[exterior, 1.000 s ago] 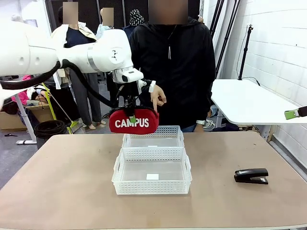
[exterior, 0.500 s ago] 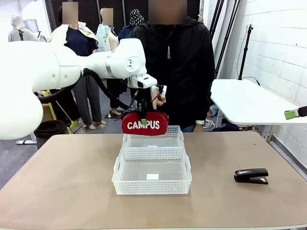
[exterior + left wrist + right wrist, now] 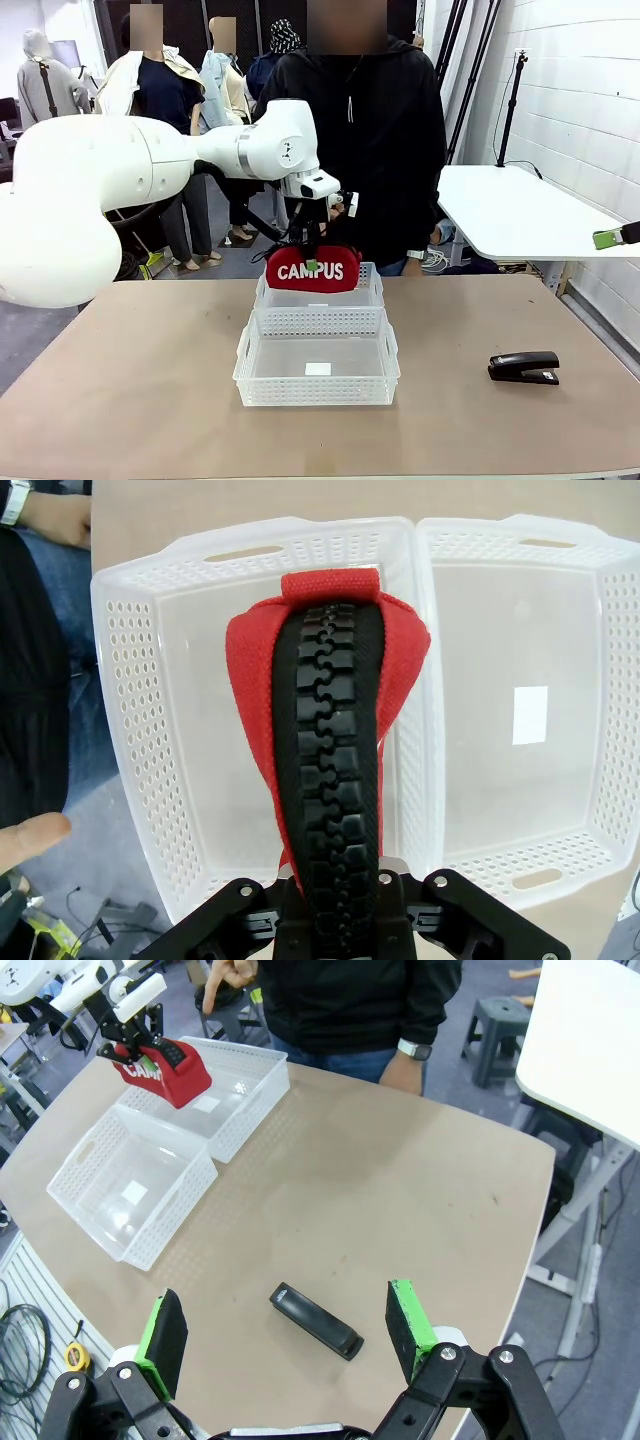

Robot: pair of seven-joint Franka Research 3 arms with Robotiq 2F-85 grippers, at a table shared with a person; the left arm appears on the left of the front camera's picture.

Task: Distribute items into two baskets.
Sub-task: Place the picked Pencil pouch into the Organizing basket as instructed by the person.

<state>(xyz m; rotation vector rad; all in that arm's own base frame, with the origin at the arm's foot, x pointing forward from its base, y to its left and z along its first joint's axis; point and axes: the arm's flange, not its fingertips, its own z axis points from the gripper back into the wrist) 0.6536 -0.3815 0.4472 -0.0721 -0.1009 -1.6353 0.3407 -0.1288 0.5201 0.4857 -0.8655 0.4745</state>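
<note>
The red "CAMPUS" pouch [image 3: 312,269] hangs from my left gripper [image 3: 314,243], which is shut on its top. It hovers at rim height over the far basket [image 3: 366,284]. In the left wrist view the pouch [image 3: 255,730] with its black zipper hangs over that basket [image 3: 130,700], close to the wall beside the near basket [image 3: 610,710]. The near basket [image 3: 316,392] holds nothing. The black stapler [image 3: 524,367] lies on the table at the right. My right gripper [image 3: 285,1328] stands open high above the stapler [image 3: 315,1321], holding nothing.
A person in a black jacket stands at the far edge, one hand [image 3: 336,208] raised just behind the pouch. A fingertip [image 3: 30,835] shows beside the far basket. A white side table [image 3: 520,215] stands to the right, beyond the tan tabletop [image 3: 120,380].
My left arm has carried the pouch rightward and slightly down, from over the left part of the far basket to over its middle. The right gripper and the stapler have stayed still.
</note>
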